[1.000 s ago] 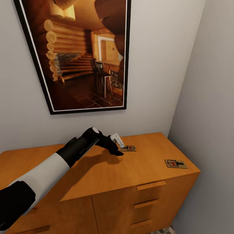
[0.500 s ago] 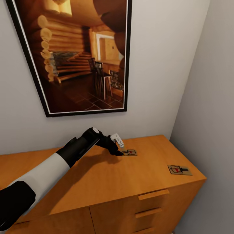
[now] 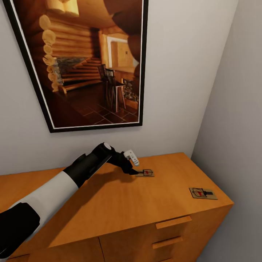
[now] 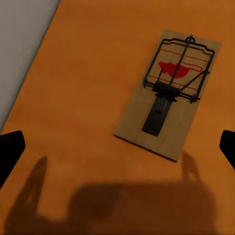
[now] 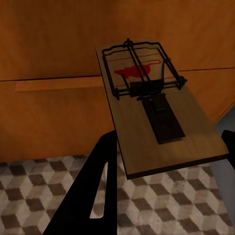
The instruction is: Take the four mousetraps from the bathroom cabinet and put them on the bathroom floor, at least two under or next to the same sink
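Note:
Two mousetraps lie on the orange cabinet top (image 3: 109, 196): one (image 3: 145, 172) near the back wall, another (image 3: 202, 193) by the right edge. My left gripper (image 3: 137, 166) hovers just left of the back mousetrap (image 4: 169, 103), open, with its black fingertips (image 4: 10, 152) spread wide and the trap ahead of them, untouched. Down in front of the cabinet drawers (image 5: 58, 54), my right gripper (image 5: 166, 152) is shut on a third mousetrap (image 5: 156, 112), held flat above the cube-patterned bathroom floor (image 5: 161, 210). The sink is out of view.
A large framed picture (image 3: 91, 62) of a log interior hangs on the wall above the cabinet. A grey side wall (image 3: 236, 127) closes in at the right end of the cabinet. Slab drawer handles (image 3: 173, 222) stick out from the front.
The head camera has shifted, so the whole picture sits differently. My left gripper stays open beside the back mousetrap, with hardly any movement relative to it.

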Controlling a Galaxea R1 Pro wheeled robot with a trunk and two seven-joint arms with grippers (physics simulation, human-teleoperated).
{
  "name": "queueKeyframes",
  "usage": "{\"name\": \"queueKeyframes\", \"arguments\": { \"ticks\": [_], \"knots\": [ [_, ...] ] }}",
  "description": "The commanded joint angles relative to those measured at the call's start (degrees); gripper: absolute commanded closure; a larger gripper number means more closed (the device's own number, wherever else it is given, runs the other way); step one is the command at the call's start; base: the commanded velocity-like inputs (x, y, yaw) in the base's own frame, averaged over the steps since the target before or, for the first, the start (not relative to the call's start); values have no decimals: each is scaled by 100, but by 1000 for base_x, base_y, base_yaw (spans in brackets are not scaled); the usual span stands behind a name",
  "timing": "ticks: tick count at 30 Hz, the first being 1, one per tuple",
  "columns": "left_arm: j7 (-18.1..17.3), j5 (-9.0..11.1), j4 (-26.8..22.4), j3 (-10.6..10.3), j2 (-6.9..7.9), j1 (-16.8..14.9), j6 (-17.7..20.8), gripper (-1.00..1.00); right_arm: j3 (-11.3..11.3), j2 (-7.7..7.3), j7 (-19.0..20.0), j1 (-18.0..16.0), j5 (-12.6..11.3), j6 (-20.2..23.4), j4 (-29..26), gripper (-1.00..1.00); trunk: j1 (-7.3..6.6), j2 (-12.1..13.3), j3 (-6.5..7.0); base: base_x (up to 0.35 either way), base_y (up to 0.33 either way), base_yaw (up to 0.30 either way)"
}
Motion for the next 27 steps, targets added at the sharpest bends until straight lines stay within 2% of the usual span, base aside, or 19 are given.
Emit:
{"name": "queueKeyframes", "arguments": {
  "ticks": [1,11,21,27],
  "knots": [
    [-8,4,-7,-36,4,-6,34,-100,-39,2,-21,-3,52,-14,3,100,0,-3,-6,2,0,0],
    [-8,5,-4,-339,-4,-7,34,-100,-40,2,-21,-3,52,-7,3,100,0,-3,-6,0,0,0],
    [-21,3,-29,-368,-5,-5,34,-100,-41,2,-21,-3,52,-11,3,100,0,-3,-6,0,0,0],
    [-172,5,-281,-347,32,-6,21,-100,-38,2,-21,-3,52,-7,3,100,0,-3,-6,0,0,0]
  ]
}}
